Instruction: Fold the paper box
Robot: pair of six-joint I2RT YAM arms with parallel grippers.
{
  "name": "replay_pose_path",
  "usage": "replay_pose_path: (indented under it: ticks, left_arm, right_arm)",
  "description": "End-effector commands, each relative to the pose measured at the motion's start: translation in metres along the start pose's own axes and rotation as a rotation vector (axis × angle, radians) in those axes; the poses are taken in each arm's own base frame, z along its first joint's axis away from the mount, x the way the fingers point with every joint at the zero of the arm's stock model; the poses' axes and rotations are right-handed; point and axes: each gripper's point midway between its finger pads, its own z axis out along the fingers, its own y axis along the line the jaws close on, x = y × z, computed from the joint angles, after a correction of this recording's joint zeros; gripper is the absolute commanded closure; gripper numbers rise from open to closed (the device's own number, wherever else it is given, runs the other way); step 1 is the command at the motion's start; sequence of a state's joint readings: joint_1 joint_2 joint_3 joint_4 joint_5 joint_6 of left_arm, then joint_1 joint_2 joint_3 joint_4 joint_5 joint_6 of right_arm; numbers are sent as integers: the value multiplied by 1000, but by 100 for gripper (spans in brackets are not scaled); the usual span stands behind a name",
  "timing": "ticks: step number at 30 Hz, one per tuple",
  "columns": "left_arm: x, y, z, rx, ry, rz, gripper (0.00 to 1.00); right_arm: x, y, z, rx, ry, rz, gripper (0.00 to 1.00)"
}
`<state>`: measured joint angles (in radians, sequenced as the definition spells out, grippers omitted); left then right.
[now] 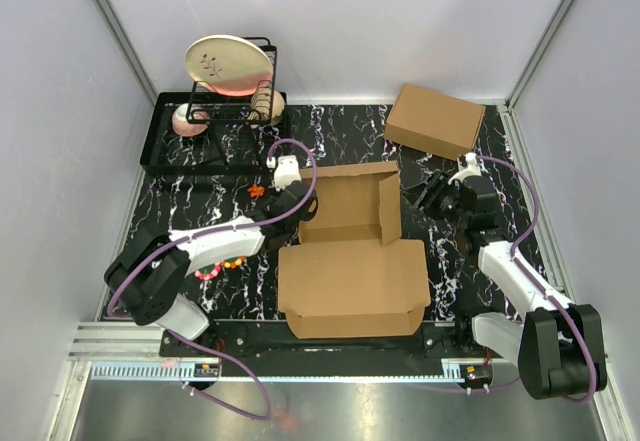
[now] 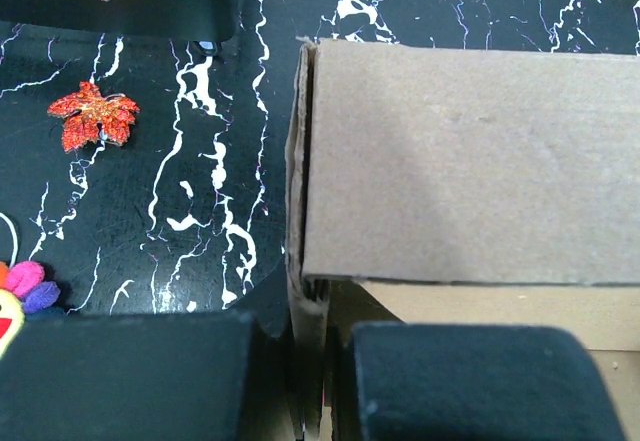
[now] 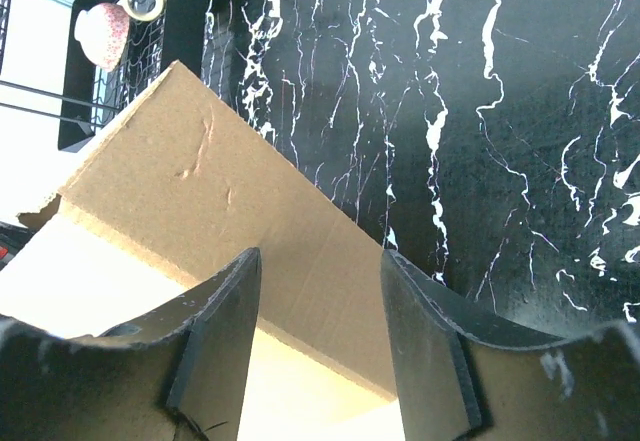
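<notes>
The paper box (image 1: pixel 350 281) lies half formed in the middle of the black marbled table, its far half raised into low walls (image 1: pixel 348 173) and its near panel flat. At the box's left wall my left gripper (image 1: pixel 303 204) is shut on the upright cardboard edge (image 2: pixel 308 261), which runs down between the two dark fingers (image 2: pixel 470 381). My right gripper (image 1: pixel 425 193) hovers just right of the raised right flap (image 1: pixel 389 206). It is open, and in the right wrist view the brown flap (image 3: pixel 200 191) shows beyond the gap (image 3: pixel 320 261) between its fingers, not pinched.
A second, made-up cardboard box (image 1: pixel 435 119) sits at the back right. A black tray (image 1: pixel 165 156) with a wire rack and a plate (image 1: pixel 230 66) stands at the back left. A red leaf (image 2: pixel 95 116) and a colourful toy (image 1: pixel 220 266) lie left of the box.
</notes>
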<state>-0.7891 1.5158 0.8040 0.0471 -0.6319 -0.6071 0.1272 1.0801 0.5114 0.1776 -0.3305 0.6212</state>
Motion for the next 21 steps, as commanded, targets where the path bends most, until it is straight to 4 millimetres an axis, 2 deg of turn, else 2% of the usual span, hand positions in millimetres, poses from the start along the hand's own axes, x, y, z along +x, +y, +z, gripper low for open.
replay_pose_path:
  ticks: [1, 8, 21]
  left_arm:
    - [20, -6, 0, 21, 88, 55, 100]
    - [24, -8, 2, 22, 100, 69, 100]
    - [32, -4, 4, 13, 115, 73, 100]
  right_arm:
    - [-10, 30, -6, -115, -28, -72, 42]
    - [0, 32, -11, -141, -26, -72, 43]
    - [3, 37, -20, -180, -43, -68, 41]
